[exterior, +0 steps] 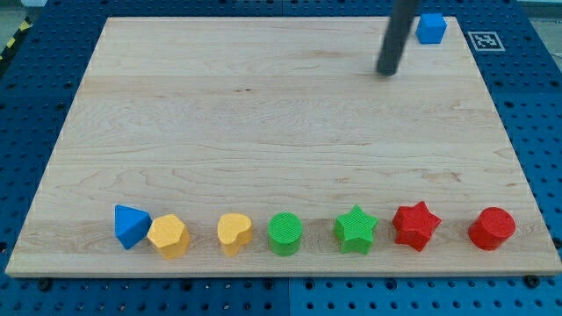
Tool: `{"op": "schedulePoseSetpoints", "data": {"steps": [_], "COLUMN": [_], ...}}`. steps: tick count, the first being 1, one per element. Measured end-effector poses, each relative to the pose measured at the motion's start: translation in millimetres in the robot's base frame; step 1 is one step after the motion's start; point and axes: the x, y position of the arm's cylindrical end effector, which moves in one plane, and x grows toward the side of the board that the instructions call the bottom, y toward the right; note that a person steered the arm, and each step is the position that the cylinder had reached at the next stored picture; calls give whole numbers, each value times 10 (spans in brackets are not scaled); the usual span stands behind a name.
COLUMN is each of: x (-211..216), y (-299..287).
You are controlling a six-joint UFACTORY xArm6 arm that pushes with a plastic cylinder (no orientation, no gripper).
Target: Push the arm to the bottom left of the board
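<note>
1. Target: the board's bottom-left corner point(35, 254), at the view's lower left. Bare wood; nearest item is the blue block point(131, 226), just to its right.
2. My tip point(386, 72): a plain rod with no jaws to open or close, touching no block. It stands near the view's top, right of centre.
3. Governing relation: the corner lies diagonally down and to the view's left of my tip, well apart, nearly the whole board between them. The wood along that diagonal looks clear.
4. Bottom row, left to right: blue block, orange block point(169, 235), yellow heart point(234, 233), green cylinder point(285, 233), green star point(356, 229), red star point(415, 225), red cylinder point(491, 229).
5. Blue cube point(431, 28): top right corner, just right of the rod.
6. Judged risk: ending the diagonal too far right would nudge the blue block.
</note>
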Motion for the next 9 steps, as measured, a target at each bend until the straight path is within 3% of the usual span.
{"op": "schedulePoseSetpoints", "data": {"steps": [5,6,7,8,9], "x": [1666,1931,1939,2511,2762], "y": [-3824,-4247,-4244,-4015,-3786]}}
